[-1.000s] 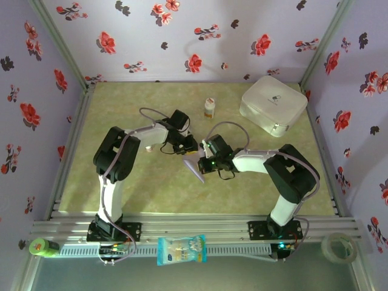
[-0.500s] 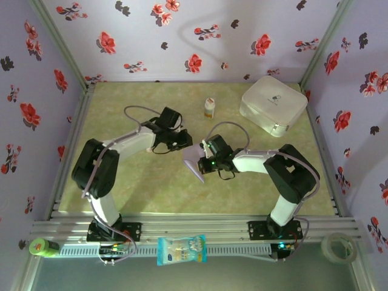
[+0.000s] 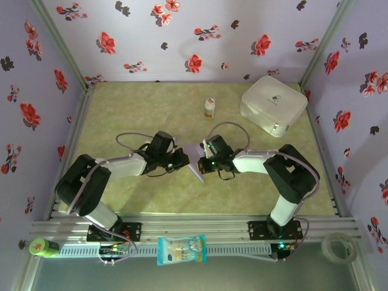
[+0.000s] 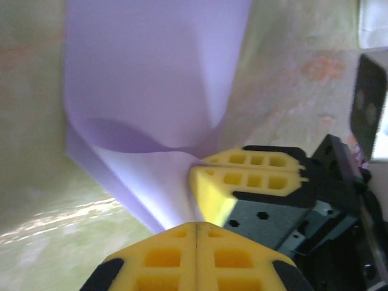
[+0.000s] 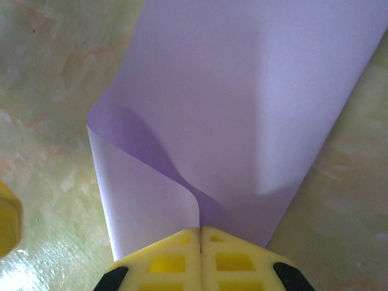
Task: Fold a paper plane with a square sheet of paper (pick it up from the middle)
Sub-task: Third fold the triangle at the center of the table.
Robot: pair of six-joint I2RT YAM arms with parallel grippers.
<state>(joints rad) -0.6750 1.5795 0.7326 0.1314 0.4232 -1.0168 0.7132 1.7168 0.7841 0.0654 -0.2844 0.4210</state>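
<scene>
The square sheet of paper [image 3: 194, 157] is pale lavender and lies curled on the table between my two grippers. My right gripper [image 3: 202, 163] is shut on its near edge; in the right wrist view the yellow fingertips [image 5: 200, 233] pinch a folded-over flap of the sheet [image 5: 242, 103]. My left gripper [image 3: 183, 160] is low at the sheet's left side with its jaws together. In the left wrist view its tips [image 4: 197, 227] sit just short of the sheet [image 4: 157, 91], facing the right gripper [image 4: 200, 170]. One left finger [image 5: 7, 221] stands apart from the paper's edge.
A white rounded case [image 3: 273, 104] stands at the back right and a small white bottle [image 3: 209, 108] at the back middle. A blue-white snack packet [image 3: 182, 250], a green object [image 3: 42, 247] and a tape roll [image 3: 337, 245] lie on the front rail. Flowered walls enclose the table.
My left arm has moved up and back, bringing its gripper beside the paper's left edge. The sheet has stayed much the same. The right gripper has held its place.
</scene>
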